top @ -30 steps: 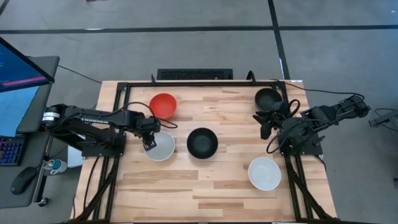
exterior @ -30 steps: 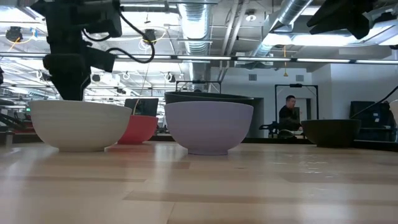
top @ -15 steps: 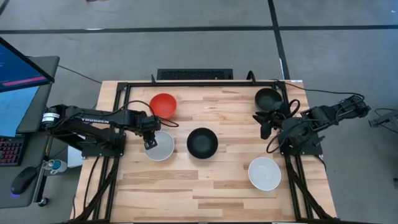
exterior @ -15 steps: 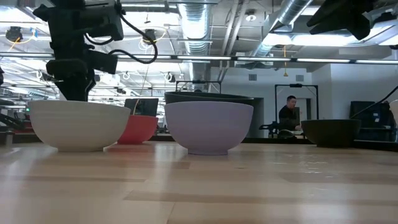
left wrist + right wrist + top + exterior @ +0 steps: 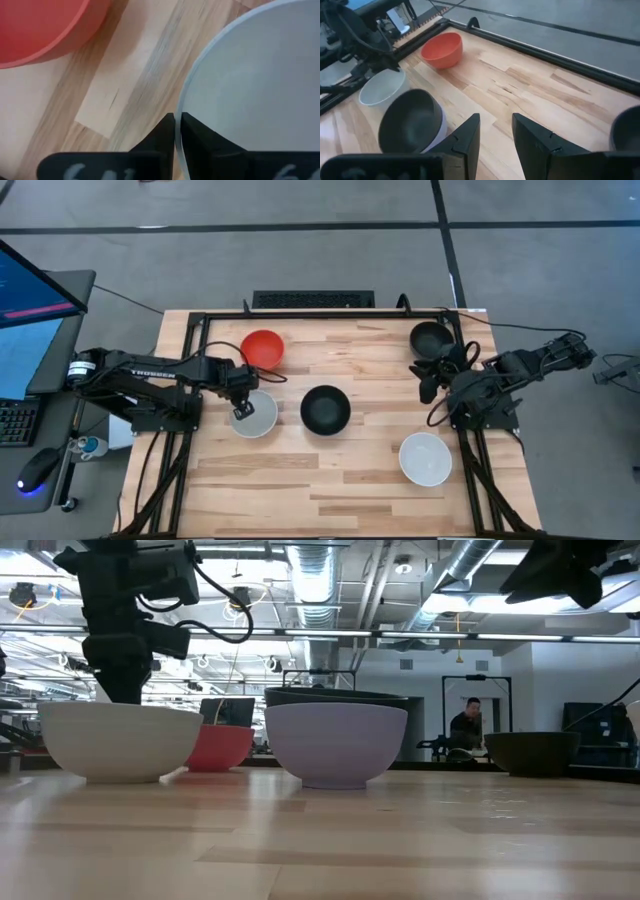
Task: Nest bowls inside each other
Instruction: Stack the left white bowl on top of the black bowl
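A white bowl (image 5: 258,416) stands on its base left of the table's centre, with my left gripper (image 5: 242,412) shut on its left rim. A red bowl (image 5: 262,349) sits just beyond it. At the centre a black bowl (image 5: 325,409) sits nested in a pale blue bowl (image 5: 335,745). Another black bowl (image 5: 431,337) stands at the far right, and a second white bowl (image 5: 425,459) at the near right. My right gripper (image 5: 428,385) hovers open near the far-right black bowl, holding nothing. My left gripper pinches the white bowl's rim (image 5: 178,107) on the bowl's left side, one finger outside the wall (image 5: 165,132) and one inside (image 5: 195,134). The fingers come from above, pointing down. The bowl stays upright with its base on the table.
A black metal frame (image 5: 300,313) runs along the table's far and side edges. Bare wood lies along the near edge between the two white bowls. A monitor and keyboard sit off the table's left side, and a person (image 5: 463,725) sits far behind in the room.
My left gripper has shut onto the white bowl's left rim. The bowl has slid slightly toward the table's left edge, still on its base.
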Tool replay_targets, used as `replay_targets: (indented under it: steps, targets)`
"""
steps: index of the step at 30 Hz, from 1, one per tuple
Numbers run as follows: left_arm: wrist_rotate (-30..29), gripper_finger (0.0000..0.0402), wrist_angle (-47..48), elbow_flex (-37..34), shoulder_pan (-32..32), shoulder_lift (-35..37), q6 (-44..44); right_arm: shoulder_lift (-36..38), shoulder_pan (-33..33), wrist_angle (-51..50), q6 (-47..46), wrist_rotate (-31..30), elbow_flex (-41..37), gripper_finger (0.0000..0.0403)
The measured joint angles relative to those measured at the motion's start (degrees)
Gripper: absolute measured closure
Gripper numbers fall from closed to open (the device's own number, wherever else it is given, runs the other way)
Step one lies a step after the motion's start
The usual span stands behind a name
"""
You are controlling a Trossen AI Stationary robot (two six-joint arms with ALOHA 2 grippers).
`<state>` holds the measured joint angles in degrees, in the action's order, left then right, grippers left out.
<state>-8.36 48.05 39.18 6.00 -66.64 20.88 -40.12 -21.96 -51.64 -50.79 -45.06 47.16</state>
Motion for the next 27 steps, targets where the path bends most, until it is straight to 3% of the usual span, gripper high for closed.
replay_targets:
  steps: [9, 14, 27]
  targets:
    - [-5.4, 0.0383, 0.0, 0.0, -1.7, 0.0, 6.0, 0.0, 0.0, -0.6, -2.8, 0.0, 0.0, 0.0265]
    - [-5.6, 0.0383, 0.4, 0.0, -3.3, 0.0, 8.4, 0.0, 0.0, 1.0, -2.8, 0.0, 0.0, 0.0265]
    - [10.0, 0.0399, 1.1, 2.5, -3.5, 0.0, 8.2, 0.0, 0.0, 1.1, -2.8, 0.0, 0.0, 0.0265]
